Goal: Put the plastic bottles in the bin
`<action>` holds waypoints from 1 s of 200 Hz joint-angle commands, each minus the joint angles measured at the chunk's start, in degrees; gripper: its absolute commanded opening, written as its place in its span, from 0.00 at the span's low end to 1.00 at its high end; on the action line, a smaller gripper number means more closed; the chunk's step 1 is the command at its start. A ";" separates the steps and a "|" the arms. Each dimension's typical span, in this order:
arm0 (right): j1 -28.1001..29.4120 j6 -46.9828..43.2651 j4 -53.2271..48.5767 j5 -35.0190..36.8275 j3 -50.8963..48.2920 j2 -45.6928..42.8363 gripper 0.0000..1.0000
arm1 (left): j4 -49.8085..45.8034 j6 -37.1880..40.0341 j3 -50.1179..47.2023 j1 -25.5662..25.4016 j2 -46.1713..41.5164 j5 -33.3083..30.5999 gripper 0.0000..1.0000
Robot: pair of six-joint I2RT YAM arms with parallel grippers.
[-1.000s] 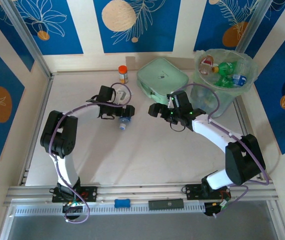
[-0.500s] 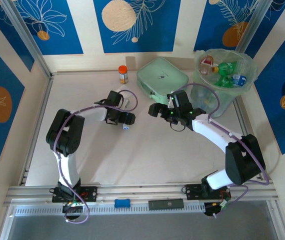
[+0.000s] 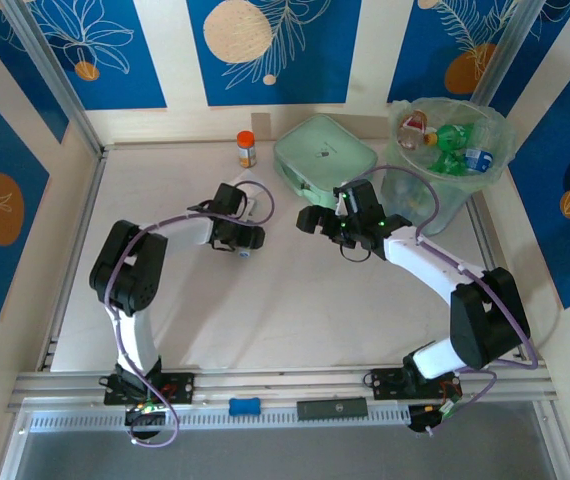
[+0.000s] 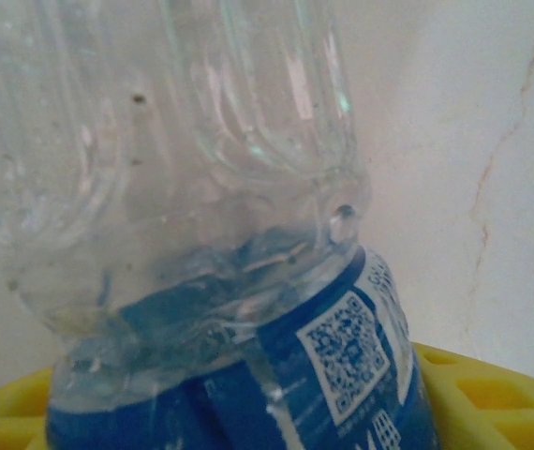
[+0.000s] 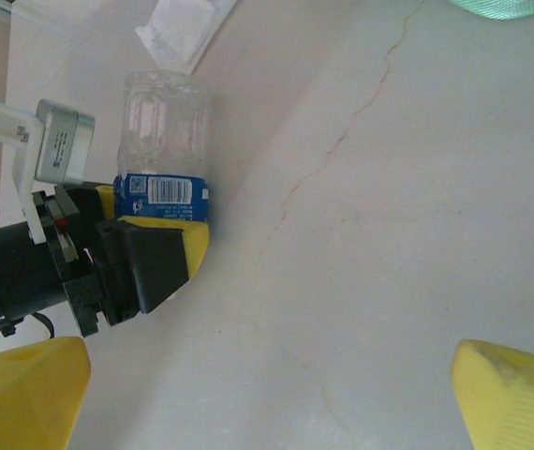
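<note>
A clear plastic bottle (image 4: 201,187) with a blue label lies on the table left of centre. My left gripper (image 3: 240,237) is shut on it, its yellow pads (image 4: 492,398) pressed against the label. In the right wrist view the same bottle (image 5: 166,122) sticks out above the left gripper's yellow fingers (image 5: 169,239). My right gripper (image 3: 351,222) hovers mid-table to the right of it, open and with nothing between its fingertips (image 5: 515,398). The bin (image 3: 450,185), lined with a pale green bag, stands at the back right and holds several bottles (image 3: 452,150).
A flat mint-green case (image 3: 325,158) lies at the back centre, just behind my right gripper. A short orange-capped jar (image 3: 247,148) stands at the back, left of the case. A white packet (image 5: 183,28) lies beyond the held bottle.
My left gripper has moved down onto the bottle, and its jaws have closed in on the label. The right arm has barely moved.
</note>
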 commanded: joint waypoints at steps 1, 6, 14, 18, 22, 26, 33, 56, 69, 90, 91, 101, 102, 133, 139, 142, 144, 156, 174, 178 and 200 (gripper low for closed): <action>0.37 0.62 1.87 -3.52 1.61 -0.37 0.99 | 3.35 -0.05 -3.29 -1.26 -6.06 2.13 0.53; 0.37 0.60 2.54 -4.13 1.52 -0.58 0.99 | 4.15 -0.09 -4.01 -1.52 -7.20 2.95 0.53; 0.46 0.71 3.75 -5.32 1.33 -0.79 0.99 | 5.75 -0.07 -5.35 -1.97 -9.05 4.36 0.53; 0.46 0.75 4.45 -5.99 1.19 -0.90 0.99 | 6.52 -0.02 -5.97 -2.20 -9.99 5.17 0.53; 0.56 0.80 5.18 -6.64 1.07 -1.04 0.99 | 7.33 -0.15 -6.62 -2.46 -10.87 6.16 0.53; 0.61 0.80 6.01 -7.32 0.93 -1.14 0.99 | 8.13 -0.22 -7.30 -2.65 -11.66 7.10 0.53; 0.76 0.89 7.38 -8.46 0.75 -1.39 0.99 | 9.49 -0.58 -8.38 -3.10 -13.09 8.98 0.53; 1.53 1.03 11.48 -11.61 0.44 -1.24 0.99 | 13.69 -2.56 -11.64 -4.63 -16.79 13.93 0.54; 2.05 1.06 13.14 -12.77 0.51 -0.89 0.99 | 15.26 -3.44 -12.88 -5.76 -18.32 15.81 0.54; 2.95 1.06 14.80 -13.20 0.61 -0.21 1.00 | 17.51 -4.85 -14.47 -7.62 -20.06 17.49 0.54; 2.98 1.06 14.85 -13.24 0.66 -0.15 1.00 | 17.64 -4.89 -14.53 -7.71 -20.16 17.58 0.54; 3.18 1.23 14.97 -13.17 0.84 0.24 1.00 | 18.96 -5.57 -15.24 -8.58 -20.89 18.31 0.54; 3.18 1.23 15.03 -13.14 0.86 0.33 1.00 | 19.07 -5.64 -15.27 -8.67 -20.92 18.34 0.54; 3.27 1.75 14.76 -12.85 1.06 1.80 0.96 | 21.15 -6.86 -16.21 -11.11 -22.42 18.72 0.54; 3.27 1.85 14.69 -12.72 1.06 1.96 0.95 | 21.29 -6.85 -16.33 -11.50 -22.68 18.47 0.54; 3.27 1.92 14.55 -12.68 1.06 2.12 0.95 | 21.44 -6.86 -16.35 -11.70 -22.86 18.34 0.54; 3.27 1.94 14.44 -12.70 1.06 2.17 0.94 | 21.47 -6.82 -16.44 -11.80 -22.92 18.26 0.54; 3.27 2.03 14.21 -12.60 0.99 2.50 0.92 | 21.97 -6.86 -16.66 -12.28 -23.44 17.78 0.54; 3.27 2.21 14.12 -12.41 0.75 2.72 0.89 | 22.59 -7.17 -16.93 -12.69 -23.76 17.72 0.54; 3.27 2.21 14.12 -12.42 0.71 2.79 0.89 | 22.69 -7.25 -16.96 -12.70 -23.85 17.76 0.54; 3.27 2.22 14.27 -12.76 0.70 3.07 0.85 | 23.14 -7.49 -16.82 -13.22 -23.79 18.42 0.54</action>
